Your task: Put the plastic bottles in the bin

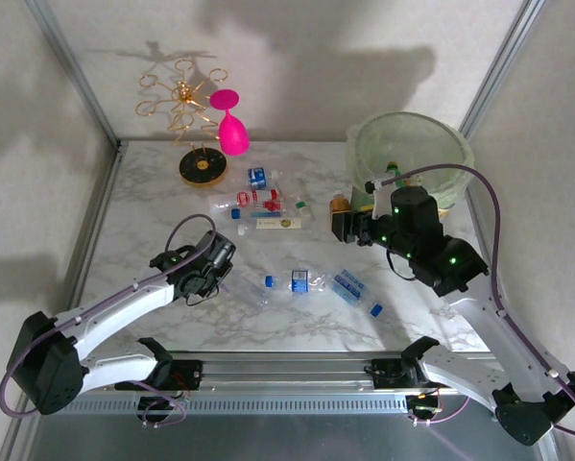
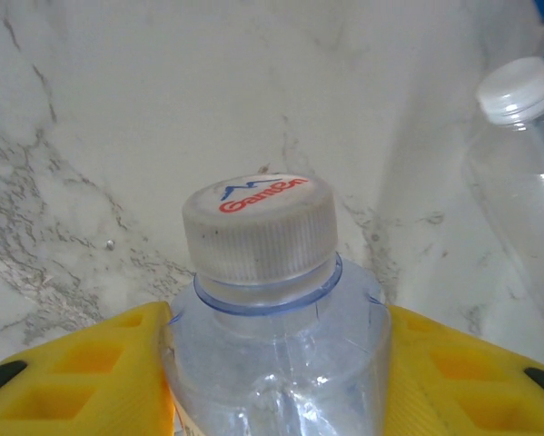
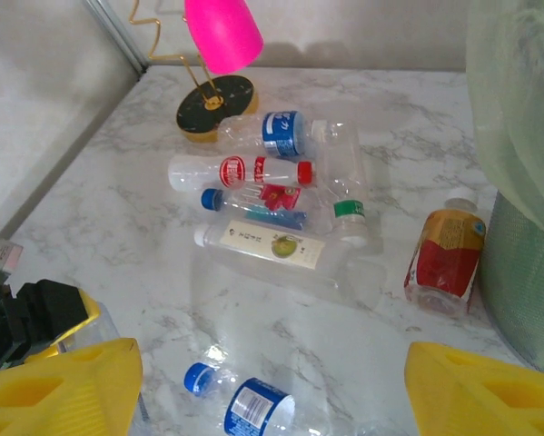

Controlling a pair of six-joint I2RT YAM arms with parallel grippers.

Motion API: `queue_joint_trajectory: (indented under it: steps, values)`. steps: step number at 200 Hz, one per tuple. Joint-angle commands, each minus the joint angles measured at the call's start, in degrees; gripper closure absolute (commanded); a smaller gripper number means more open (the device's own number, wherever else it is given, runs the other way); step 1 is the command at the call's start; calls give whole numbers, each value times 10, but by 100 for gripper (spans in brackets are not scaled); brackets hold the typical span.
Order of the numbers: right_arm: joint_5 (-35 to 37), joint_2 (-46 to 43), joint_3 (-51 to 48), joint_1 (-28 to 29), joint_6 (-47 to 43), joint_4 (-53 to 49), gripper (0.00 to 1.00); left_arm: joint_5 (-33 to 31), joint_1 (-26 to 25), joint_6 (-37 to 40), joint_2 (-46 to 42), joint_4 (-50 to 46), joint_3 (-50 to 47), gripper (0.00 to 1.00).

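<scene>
Between the dull yellow plastic fingers [image 2: 81, 372] of your left pincer [image 2: 276, 400] sits a clear, shiny plastic bottle [image 2: 281, 345] with a ridged white cap [image 2: 258, 227]. Past the pincer, the table [image 2: 117, 109] looks smooth, like marble.

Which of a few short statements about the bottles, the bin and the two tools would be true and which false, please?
1. The left tool is shut on a white-capped clear bottle. True.
2. The right tool grips a bottle. False: its jaws stand open with nothing between them.
3. The pink wine glass lies flat on the table. False: it hangs bowl-down at the gold rack.
4. A bottle with a red and yellow label is beside the bin. True.
5. Every bottle is in the bin. False: several bottles lie on the table.
</scene>
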Motion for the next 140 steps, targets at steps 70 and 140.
queue_joint_trajectory:
  steps: [70, 140]
  values:
    - [-161, -44, -12, 4, -1, 128, 23, -2, -4, 226, -103, 77, 80, 59]
    - [-336, 58, 33, 5, 57, 166, 26, 205, -4, 373, -132, 287, 123, 56]
